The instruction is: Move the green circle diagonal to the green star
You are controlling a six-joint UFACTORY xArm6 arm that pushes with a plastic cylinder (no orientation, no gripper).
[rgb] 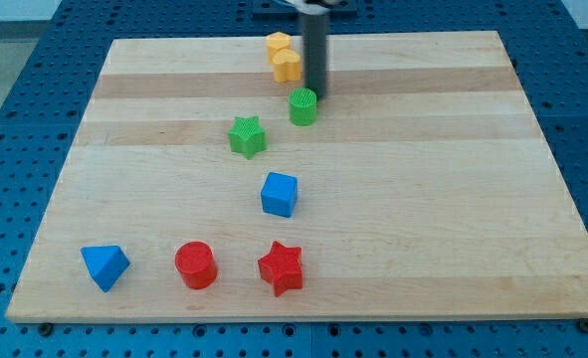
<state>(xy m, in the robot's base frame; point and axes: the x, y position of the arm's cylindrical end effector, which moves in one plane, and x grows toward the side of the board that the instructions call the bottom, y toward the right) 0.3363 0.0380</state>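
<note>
The green circle (302, 106) sits on the wooden board (423, 199), up and to the right of the green star (246, 136), about one block-width away. My tip (317, 94) stands right behind the green circle at its upper right edge, touching or nearly touching it. The dark rod rises from there to the view's top.
Two yellow blocks (284, 58) sit close together at the view's top, just left of the rod. A blue cube (280, 194) lies below the green star. A red star (281, 268), a red circle (196, 265) and a blue triangle-like block (105, 266) line the view's bottom left.
</note>
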